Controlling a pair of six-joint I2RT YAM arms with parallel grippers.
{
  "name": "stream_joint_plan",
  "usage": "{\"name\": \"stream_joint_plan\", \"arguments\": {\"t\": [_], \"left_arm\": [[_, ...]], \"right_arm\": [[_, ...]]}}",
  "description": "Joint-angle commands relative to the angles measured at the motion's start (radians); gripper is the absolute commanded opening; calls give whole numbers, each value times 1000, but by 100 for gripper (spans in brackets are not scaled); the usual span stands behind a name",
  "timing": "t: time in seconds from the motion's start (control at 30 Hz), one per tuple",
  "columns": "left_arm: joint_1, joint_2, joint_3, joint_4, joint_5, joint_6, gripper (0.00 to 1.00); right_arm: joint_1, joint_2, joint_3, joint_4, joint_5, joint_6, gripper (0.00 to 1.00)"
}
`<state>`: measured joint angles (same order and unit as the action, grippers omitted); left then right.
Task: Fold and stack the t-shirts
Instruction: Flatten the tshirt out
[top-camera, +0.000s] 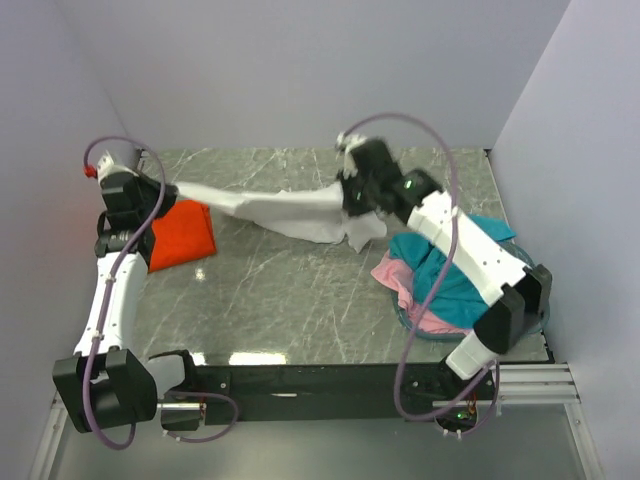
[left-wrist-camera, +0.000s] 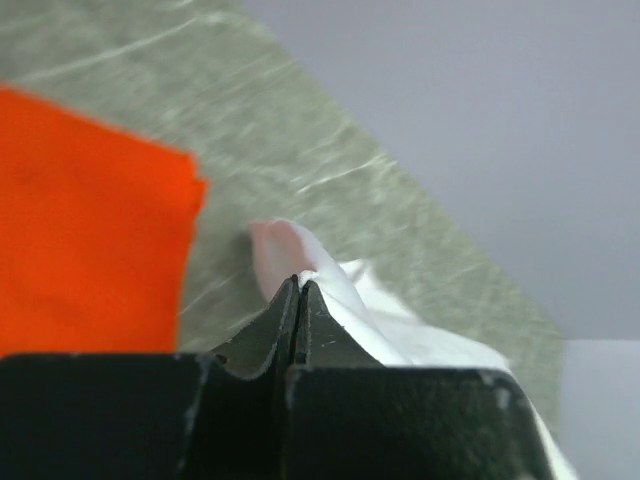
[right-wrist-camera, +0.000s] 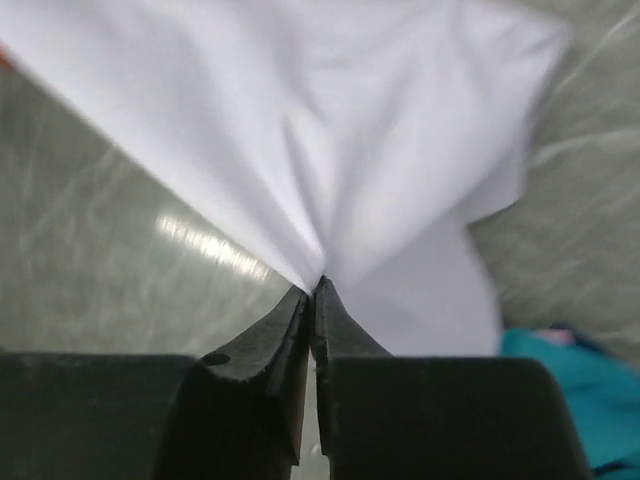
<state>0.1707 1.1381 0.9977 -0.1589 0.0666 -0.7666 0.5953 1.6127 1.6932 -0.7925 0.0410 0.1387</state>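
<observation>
Left gripper clenched on one end of white t-shirt; right gripper clamps the other. Cloth stretched above desk, creased, slack end hanging. Orange t-shirt folded flat at left. Right arm covers part of basket.

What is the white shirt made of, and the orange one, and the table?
The white shirt looks like soft, matte cloth, likely cotton: it creases and droops. The orange shirt seems the same matte cloth, folded flat. The table looks like polished stone, veined and shiny, but could be a print.
</observation>
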Motion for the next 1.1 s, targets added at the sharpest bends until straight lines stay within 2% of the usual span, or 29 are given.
{"name": "stream_joint_plan", "arguments": {"t": [0.0,0.07,0.1,0.17,0.27,0.6,1.07], "left_arm": [[16,-11,-79,-33,-59,59,0],[23,-12,-100,-41,-45,79,0],[23,-14,-120,-39,-44,98,0],[32,-14,-137,-39,-33,110,0],[41,-8,-148,-50,-16,135,0],[43,26,-146,-41,42,164,0],[44,28,-159,-45,55,161,0]], "right_arm": [[109,-109,-265,9,-83,-8,13],[141,-187,-384,41,-136,76,22],[144,-216,-491,86,-195,105,37],[147,-298,-578,130,-220,182,52],[144,-347,-676,170,-181,251,62],[144,-235,-809,256,-213,381,59],[150,-99,-866,340,-237,388,49]]}}
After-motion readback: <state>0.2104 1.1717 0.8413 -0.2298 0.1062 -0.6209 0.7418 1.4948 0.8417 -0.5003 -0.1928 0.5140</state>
